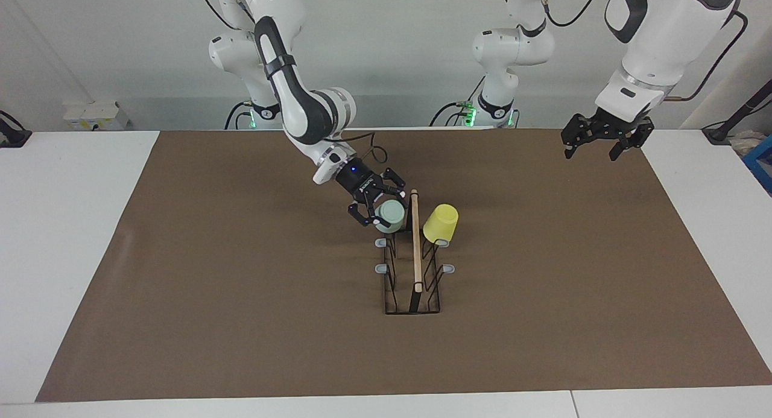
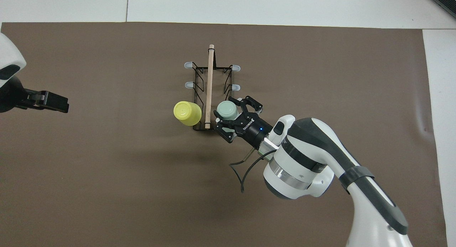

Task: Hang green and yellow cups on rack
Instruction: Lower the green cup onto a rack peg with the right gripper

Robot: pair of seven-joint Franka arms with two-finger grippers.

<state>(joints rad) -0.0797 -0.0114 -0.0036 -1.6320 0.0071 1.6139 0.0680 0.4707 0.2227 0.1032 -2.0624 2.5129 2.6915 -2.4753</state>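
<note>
The black wire rack (image 1: 415,285) with its wooden rod (image 1: 415,237) stands mid-mat; it also shows in the overhead view (image 2: 209,79). The pale green cup (image 1: 391,215) (image 2: 227,109) sits upside down on the peg nearest the robots on the right arm's side. The yellow cup (image 1: 441,223) (image 2: 186,113) sits upside down on the matching peg on the left arm's side. My right gripper (image 1: 381,205) (image 2: 232,116) is closed around the green cup. My left gripper (image 1: 594,142) (image 2: 53,101) is open and empty, waiting in the air over the mat's corner.
Several grey-tipped pegs (image 1: 382,268) farther from the robots are bare. The brown mat (image 1: 241,297) covers the table. A black cable (image 2: 242,168) hangs from the right wrist.
</note>
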